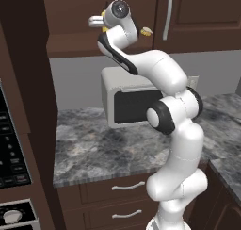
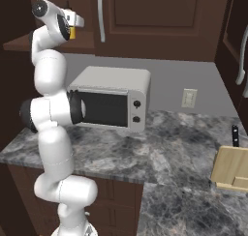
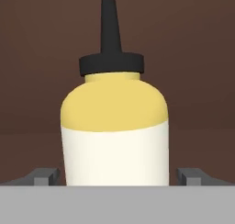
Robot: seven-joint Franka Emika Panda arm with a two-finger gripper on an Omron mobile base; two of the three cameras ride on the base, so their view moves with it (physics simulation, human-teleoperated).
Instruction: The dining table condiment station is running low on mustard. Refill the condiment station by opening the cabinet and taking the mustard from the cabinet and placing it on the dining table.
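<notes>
The mustard (image 3: 114,122), a squat yellow bottle with a dark pointed cap, stands upright close in front of the hand against the cabinet's dark brown back wall. My gripper (image 3: 119,176) is open, with one fingertip on each side of the bottle's lower body and not touching it. In the left base view the gripper (image 1: 96,20) reaches into the open wall cabinet (image 1: 75,43) above its shelf, and a sliver of the mustard (image 1: 103,13) shows behind the hand. From the right, the gripper (image 2: 75,20) hides most of the mustard (image 2: 72,33). The dining table is out of view.
A neighbouring cabinet door with a long silver handle (image 1: 167,14) is shut. A small yellow object (image 1: 147,31) lies right of the hand. A microwave (image 2: 111,97) stands on the marbled counter (image 2: 169,148) below. A wooden block (image 2: 232,169) sits far right; drawers (image 1: 127,186) lie under the counter.
</notes>
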